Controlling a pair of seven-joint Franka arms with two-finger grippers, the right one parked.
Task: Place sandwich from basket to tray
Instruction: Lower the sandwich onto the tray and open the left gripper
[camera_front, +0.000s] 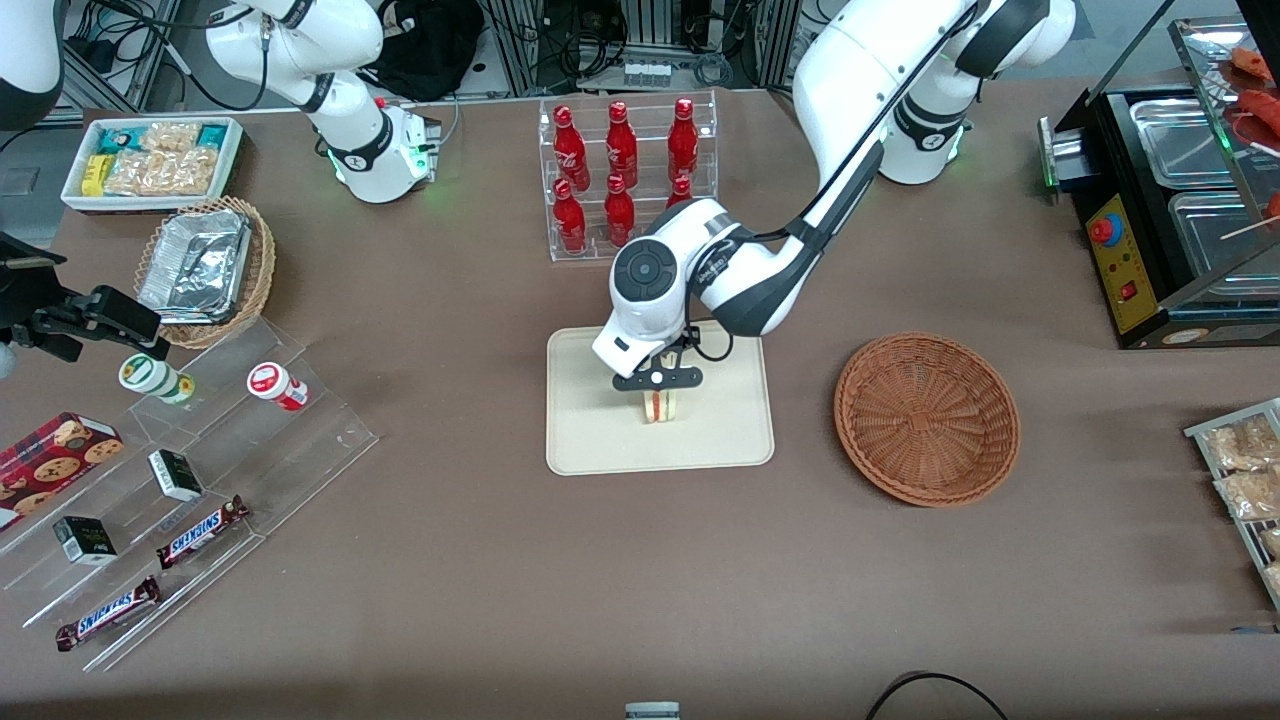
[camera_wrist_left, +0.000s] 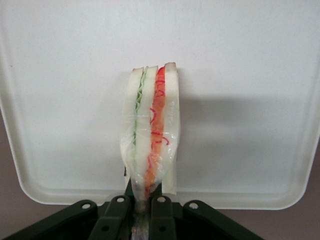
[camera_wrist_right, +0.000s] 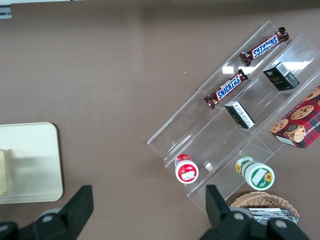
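Note:
The sandwich (camera_front: 659, 405) is a wrapped white-bread wedge with green and orange-pink layers, hanging upright over the middle of the cream tray (camera_front: 590, 440). My gripper (camera_front: 657, 384) is directly above it, shut on the twisted top of its clear wrapper. In the left wrist view the sandwich (camera_wrist_left: 151, 135) points down at the tray (camera_wrist_left: 250, 75), and the dark fingers (camera_wrist_left: 118, 212) pinch the wrapper between them. Whether the sandwich touches the tray cannot be told. The reddish-brown wicker basket (camera_front: 927, 416) stands beside the tray, toward the working arm's end, with nothing in it.
A clear rack of red bottles (camera_front: 625, 175) stands farther from the front camera than the tray. Clear acrylic steps (camera_front: 190, 490) with snack bars, boxes and cups lie toward the parked arm's end. A black food warmer (camera_front: 1170, 210) and a packet rack (camera_front: 1245, 480) stand at the working arm's end.

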